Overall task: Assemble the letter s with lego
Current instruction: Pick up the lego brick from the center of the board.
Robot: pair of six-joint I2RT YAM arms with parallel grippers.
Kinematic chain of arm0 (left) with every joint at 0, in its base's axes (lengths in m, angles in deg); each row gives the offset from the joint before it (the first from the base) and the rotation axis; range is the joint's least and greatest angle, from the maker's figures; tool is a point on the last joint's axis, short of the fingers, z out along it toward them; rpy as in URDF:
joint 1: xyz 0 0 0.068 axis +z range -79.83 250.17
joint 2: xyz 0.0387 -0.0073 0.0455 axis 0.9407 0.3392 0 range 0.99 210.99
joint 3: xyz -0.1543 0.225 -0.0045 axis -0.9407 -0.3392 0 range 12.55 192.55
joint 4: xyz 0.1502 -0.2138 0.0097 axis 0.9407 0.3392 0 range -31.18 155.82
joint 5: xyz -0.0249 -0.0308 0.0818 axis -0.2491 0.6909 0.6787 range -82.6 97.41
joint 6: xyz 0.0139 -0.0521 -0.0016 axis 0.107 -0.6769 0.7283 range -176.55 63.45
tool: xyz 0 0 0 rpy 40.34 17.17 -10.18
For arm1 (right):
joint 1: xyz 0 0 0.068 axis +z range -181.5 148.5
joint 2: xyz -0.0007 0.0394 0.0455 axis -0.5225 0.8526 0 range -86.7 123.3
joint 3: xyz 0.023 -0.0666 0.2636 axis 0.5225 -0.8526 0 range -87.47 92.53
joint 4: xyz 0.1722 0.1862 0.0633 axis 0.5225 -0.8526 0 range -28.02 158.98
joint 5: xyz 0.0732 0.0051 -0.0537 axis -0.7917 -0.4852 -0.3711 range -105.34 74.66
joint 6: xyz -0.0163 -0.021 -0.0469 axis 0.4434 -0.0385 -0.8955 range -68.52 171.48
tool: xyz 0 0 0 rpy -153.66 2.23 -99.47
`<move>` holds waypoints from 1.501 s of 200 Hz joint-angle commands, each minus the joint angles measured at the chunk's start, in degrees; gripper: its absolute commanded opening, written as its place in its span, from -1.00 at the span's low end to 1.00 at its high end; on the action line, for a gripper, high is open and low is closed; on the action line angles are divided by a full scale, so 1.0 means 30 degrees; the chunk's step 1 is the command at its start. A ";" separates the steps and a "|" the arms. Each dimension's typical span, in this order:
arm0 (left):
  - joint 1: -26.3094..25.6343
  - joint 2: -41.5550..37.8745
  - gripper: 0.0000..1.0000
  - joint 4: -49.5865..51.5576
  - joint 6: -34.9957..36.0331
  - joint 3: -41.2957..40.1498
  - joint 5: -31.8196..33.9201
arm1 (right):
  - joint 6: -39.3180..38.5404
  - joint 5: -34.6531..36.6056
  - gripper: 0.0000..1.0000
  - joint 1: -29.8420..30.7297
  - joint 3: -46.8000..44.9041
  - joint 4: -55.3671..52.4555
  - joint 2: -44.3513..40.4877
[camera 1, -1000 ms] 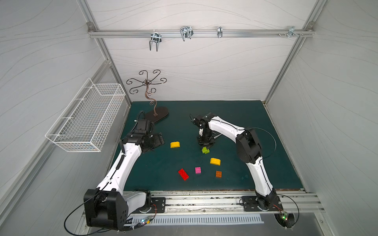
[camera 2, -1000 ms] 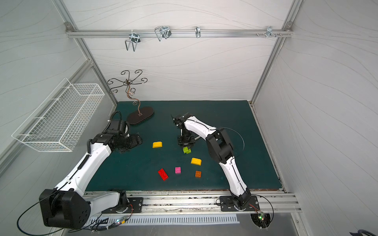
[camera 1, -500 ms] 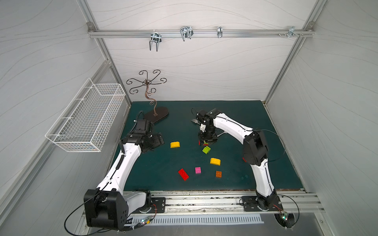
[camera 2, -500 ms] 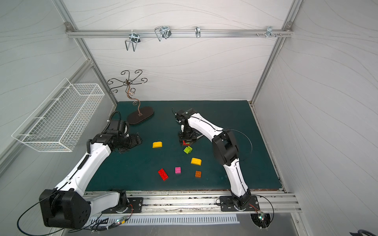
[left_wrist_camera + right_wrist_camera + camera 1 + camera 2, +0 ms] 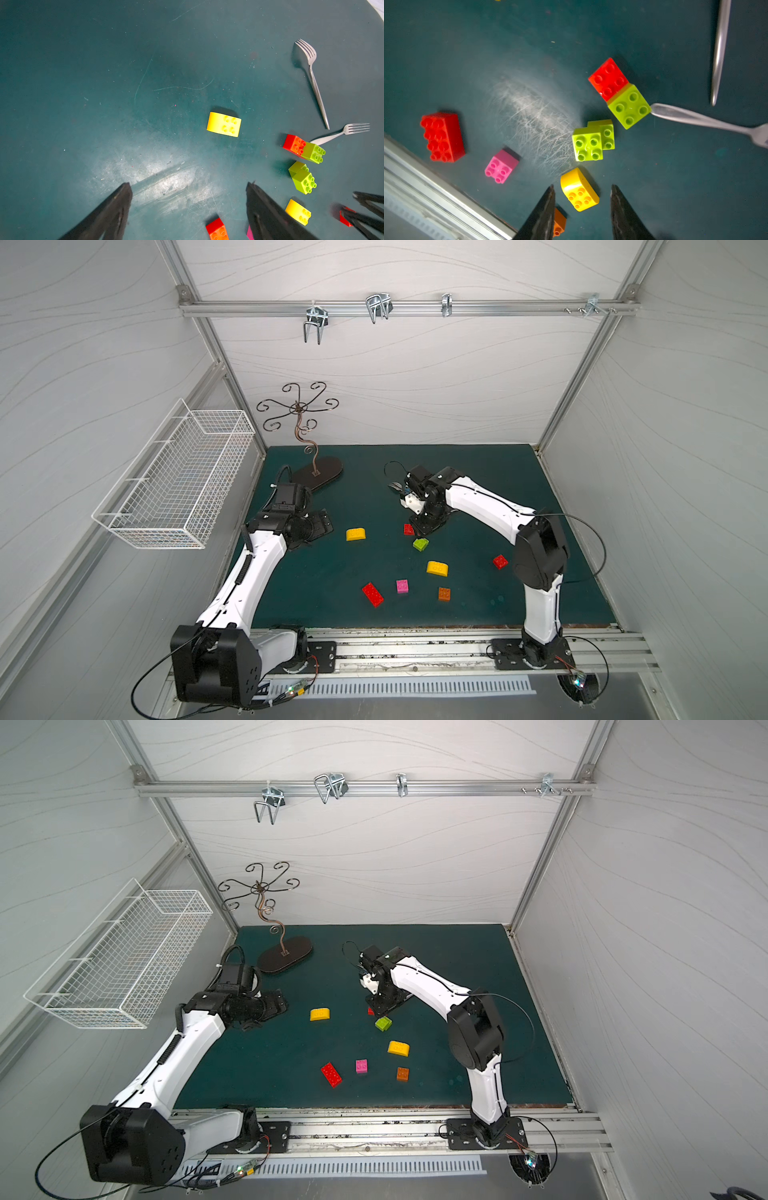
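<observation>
1. We see a dark green matte counter [image 5: 490,472], scuffed to a pale, scratched patch near the bricks.
2. The left tool [image 5: 188,184] stands released. Its black tapered jaws are spread wide above bare counter, with nothing between them.
3. The right tool [image 5: 582,186] is also released. Its pointed black jaws stand apart and pinch nothing. A glossy yellow round-topped plastic brick [image 5: 579,190] lies on the counter and shows through the gap.
4. A red square four-stud brick [image 5: 608,78] and a lime green square four-stud brick [image 5: 629,106] sit side against side. The rounded handle end of a shiny metal fork [image 5: 695,119] appears to touch the lime one.
5. Just beside them is a lime green two-brick stack [image 5: 587,143], its upper brick offset over the lower.
6. A long red eight-stud brick [image 5: 443,137] and a pink square brick [image 5: 500,166] lie apart from each other. A small orange brick [image 5: 559,223] is partly hidden behind a jaw.
7. In both top views a second yellow round-topped brick [image 5: 355,534] lies alone toward the left arm. In a top view a small red brick [image 5: 500,561] sits beside the right arm.
8. A second slim metal fork [image 5: 311,83] lies flat near the first.
</observation>
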 commanded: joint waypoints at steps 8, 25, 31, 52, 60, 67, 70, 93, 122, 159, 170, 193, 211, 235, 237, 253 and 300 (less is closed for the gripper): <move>0.0183 -0.0460 0.77 -0.0635 0.0002 -0.0065 -0.0415 | -1.4240 -0.3412 -0.15 -0.0442 -0.2825 0.2873 -0.3642; 0.0212 -0.0527 0.77 -0.0692 -0.0005 -0.0095 -0.0546 | -1.8296 -0.5584 -0.10 -0.1692 -0.3605 0.3708 -0.4399; 0.0241 -0.0523 0.77 -0.0721 -0.0007 -0.0095 -0.0620 | -1.8957 -0.6011 -0.10 -0.2127 -0.3258 0.3448 -0.4090; 0.0372 -0.0613 0.77 -0.0752 -0.0005 -0.0110 -0.0814 | -2.1342 -0.5496 -0.09 -0.2480 -0.2621 0.1992 -0.2483; 0.0431 -0.0663 0.77 -0.0726 0.0002 -0.0139 -0.0834 | -2.1981 -0.5168 -0.08 -0.2481 -0.3117 0.2252 -0.2334; 0.0472 -0.0754 0.77 -0.0750 0.0009 -0.0179 -0.0848 | -2.2393 -0.5086 -0.06 -0.2507 -0.3881 0.2953 -0.2372; 0.0476 -0.0762 0.77 -0.0752 0.0009 -0.0208 -0.0837 | -2.2489 -0.5081 -0.06 -0.2510 -0.4243 0.3262 -0.2419; 0.0534 -0.0790 0.77 -0.0841 -0.0051 -0.0271 -0.0995 | -2.2997 -0.4986 -0.02 -0.2510 -0.5654 0.4403 -0.2386; 0.0564 -0.0646 0.77 -0.0814 -0.0071 -0.0249 -0.1266 | -2.3491 -0.5009 0.03 -0.2484 -0.6083 0.4986 -0.2068; 0.0564 -0.0639 0.77 -0.0796 -0.0082 -0.0271 -0.1296 | -2.3720 -0.5011 0.11 -0.2306 -0.5928 0.5484 -0.1064; 0.0568 -0.0654 0.77 -0.0781 -0.0078 -0.0269 -0.1275 | -2.3750 -0.5009 0.15 -0.2257 -0.5847 0.5702 -0.0659; 0.0593 -0.0646 0.77 -0.0781 -0.0078 -0.0331 -0.1307 | -2.3898 -0.4998 0.21 -0.2305 -0.5670 0.5980 -0.0028; 0.0593 -0.0642 0.77 -0.0781 -0.0078 -0.0330 -0.1365 | -2.3953 -0.4983 0.25 -0.2356 -0.5507 0.6251 0.0366; 0.0593 -0.0630 0.77 -0.0752 -0.0049 -0.0275 -0.1299 | -2.4028 -0.5005 0.29 -0.2422 -0.5262 0.6493 0.0708; 0.0593 -0.0627 0.77 -0.0752 -0.0049 -0.0294 -0.1311 | -2.4039 -0.5008 0.29 -0.2407 -0.5258 0.6519 0.0734; 0.0618 -0.0602 0.77 -0.0756 -0.0049 -0.0283 -0.1300 | -2.4130 -0.5011 0.32 -0.2426 -0.5269 0.6668 0.0852; 0.0710 -0.0583 0.77 -0.0727 -0.0049 -0.0269 -0.1354 | -2.3812 -0.5299 0.31 -0.2411 -0.5859 0.6733 0.0954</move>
